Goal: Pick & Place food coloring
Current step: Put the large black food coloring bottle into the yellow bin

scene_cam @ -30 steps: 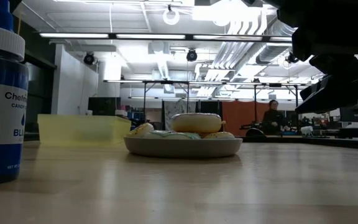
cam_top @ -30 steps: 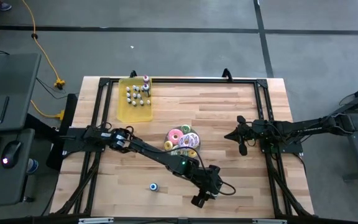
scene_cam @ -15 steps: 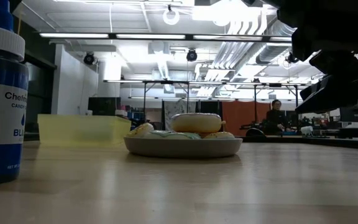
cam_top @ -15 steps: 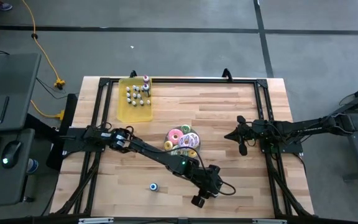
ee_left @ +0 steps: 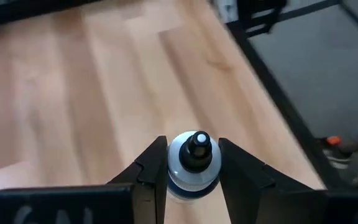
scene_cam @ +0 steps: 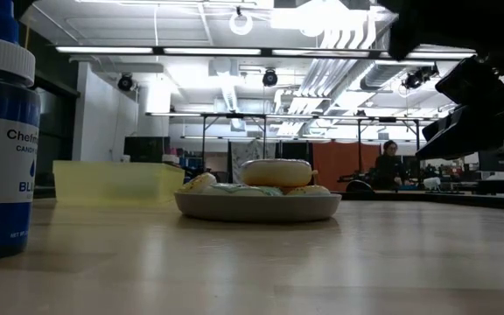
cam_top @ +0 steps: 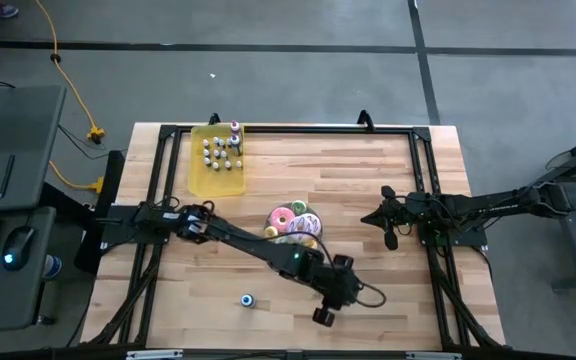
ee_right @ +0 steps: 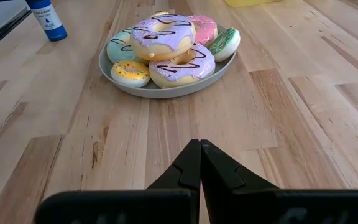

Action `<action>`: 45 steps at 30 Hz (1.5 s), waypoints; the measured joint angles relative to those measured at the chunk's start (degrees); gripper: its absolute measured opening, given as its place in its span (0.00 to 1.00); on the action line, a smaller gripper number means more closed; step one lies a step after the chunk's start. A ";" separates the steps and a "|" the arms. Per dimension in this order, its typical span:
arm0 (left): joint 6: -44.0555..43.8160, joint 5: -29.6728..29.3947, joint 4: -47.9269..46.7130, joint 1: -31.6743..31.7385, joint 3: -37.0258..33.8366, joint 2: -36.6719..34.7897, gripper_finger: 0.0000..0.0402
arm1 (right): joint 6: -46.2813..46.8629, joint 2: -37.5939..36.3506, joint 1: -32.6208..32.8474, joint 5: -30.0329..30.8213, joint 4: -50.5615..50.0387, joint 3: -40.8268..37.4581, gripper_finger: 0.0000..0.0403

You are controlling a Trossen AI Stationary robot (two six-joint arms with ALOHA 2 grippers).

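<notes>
While my left gripper (ee_left: 191,171) grips a food coloring bottle (ee_left: 192,163) between its fingers near the table's (cam_top: 388,160) front edge, another bottle (cam_top: 249,299) stands left of it. My right gripper (ee_right: 199,163) waits pinched empty, right of the doughnut plate (cam_top: 293,225). More bottles (cam_top: 221,152) fill the far-left yellow tray (cam_top: 200,178).

The robot's dark left arm reached diagonally across the table toward its near edge, its two-finger left gripper (ee_left: 192,163) closed around a small pale bottle with a dark cap (ee_left: 194,160), one finger on each side. The dark right arm lay extended low over the right side, its right gripper (ee_right: 199,163) with fingers pressed together.
</notes>
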 joint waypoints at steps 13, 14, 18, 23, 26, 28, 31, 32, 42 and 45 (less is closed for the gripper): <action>-1.22 -8.25 -18.53 2.63 7.44 -5.77 0.25 | 0.00 0.00 -0.01 0.02 -0.02 -0.02 0.00; -1.18 -9.21 -19.89 2.87 7.55 -6.58 0.25 | 0.00 0.00 0.01 0.02 -0.04 -0.01 0.00; -1.37 -11.88 -25.99 4.89 7.62 -9.72 0.25 | 0.00 0.00 0.00 0.02 0.04 -0.01 0.00; -3.20 -13.01 -35.00 8.39 7.62 -13.08 0.25 | 0.00 0.00 -0.01 0.02 0.00 0.00 0.00; -5.58 -14.67 -38.37 10.55 7.62 -15.26 0.25 | 0.00 0.00 0.01 0.02 0.01 -0.02 0.00; -6.70 -16.14 -39.72 11.86 7.62 -16.38 0.25 | 0.00 0.00 -0.01 0.00 -0.02 -0.02 0.00; -8.48 -18.60 -42.25 13.68 7.60 -18.05 0.25 | 0.00 0.00 0.01 0.02 -0.02 0.00 0.00; -9.20 -19.51 -43.26 14.20 7.60 -18.65 0.25 | 0.00 0.00 0.01 0.02 0.00 0.00 0.00; -13.97 -24.59 -54.87 17.69 6.22 -25.03 0.25 | 0.00 0.00 0.00 0.02 0.00 0.00 0.00; -15.03 -26.00 -56.38 18.63 0.93 -29.22 0.25 | 0.00 0.00 0.00 0.02 0.00 0.00 0.00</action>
